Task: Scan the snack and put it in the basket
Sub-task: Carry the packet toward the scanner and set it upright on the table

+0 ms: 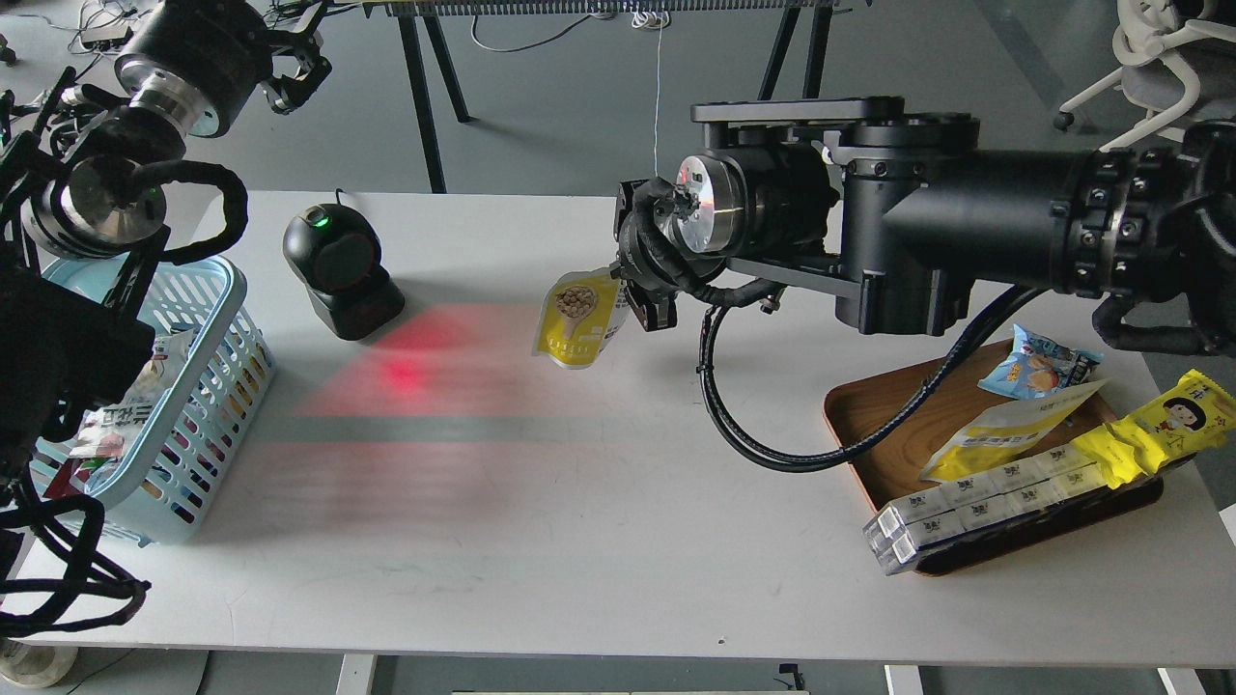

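The snack (577, 317), a yellow pouch with a round picture of beige balls, hangs above the table's middle, right of the black scanner (340, 270). My right gripper (637, 299) is shut on the pouch's right edge. The scanner shows a green light and casts red light on the table between it and the pouch. The light blue basket (208, 386) stands at the table's left edge with some packets inside. My left gripper (294, 68) is raised at the far upper left, beyond the table, with its fingers apart and empty.
A brown wooden tray (884, 425) at the right holds a blue packet (1038, 362), another yellow pouch (1004, 430), a long yellow wrapper with a cartoon girl (1154, 430) and white boxes (975, 507). My left arm partly covers the basket.
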{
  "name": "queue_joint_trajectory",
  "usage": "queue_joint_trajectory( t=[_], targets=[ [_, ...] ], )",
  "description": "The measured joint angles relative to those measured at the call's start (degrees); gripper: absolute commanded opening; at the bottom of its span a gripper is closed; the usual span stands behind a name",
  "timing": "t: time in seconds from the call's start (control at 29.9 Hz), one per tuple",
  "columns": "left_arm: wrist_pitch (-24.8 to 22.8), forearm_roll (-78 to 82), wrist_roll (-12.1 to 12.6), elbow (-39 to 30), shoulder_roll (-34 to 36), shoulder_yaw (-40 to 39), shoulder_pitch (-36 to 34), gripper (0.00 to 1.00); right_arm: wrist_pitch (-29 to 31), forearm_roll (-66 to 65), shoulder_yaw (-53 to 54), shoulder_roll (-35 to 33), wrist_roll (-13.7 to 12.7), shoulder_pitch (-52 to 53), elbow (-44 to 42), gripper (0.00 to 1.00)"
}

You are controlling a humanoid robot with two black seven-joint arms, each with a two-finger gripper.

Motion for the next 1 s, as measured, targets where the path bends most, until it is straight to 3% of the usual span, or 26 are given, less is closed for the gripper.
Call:
queue_joint_trajectory(
  t=[0.43, 0.64, 0.77, 1.0],
  targets=[
    [-0.1, 0.0, 0.0, 0.0, -0.1, 0.0, 0.0, 1.0, 0.0, -0.8, -0.1, 0.0, -0.2, -3.3, -0.5, 0.05],
    [-0.2, 0.0, 0.0, 0.0, -0.1, 0.0, 0.0, 1.0, 0.0, -1.3, -0.1, 0.0, -0.2, -3.8, -0.8, 0.33],
    [-0.1, 0.0, 0.0, 0.0, -0.1, 0.0, 0.1, 1.0, 0.0, -1.4, -0.1, 0.0, -0.2, -3.8, -1.7, 0.65],
    [-0.1, 0.0, 0.0, 0.1, 0.0, 0.1, 0.1, 1.0, 0.0, -5.8, -0.1, 0.0, 0.2, -3.4, -3.0, 0.75]
  ],
)
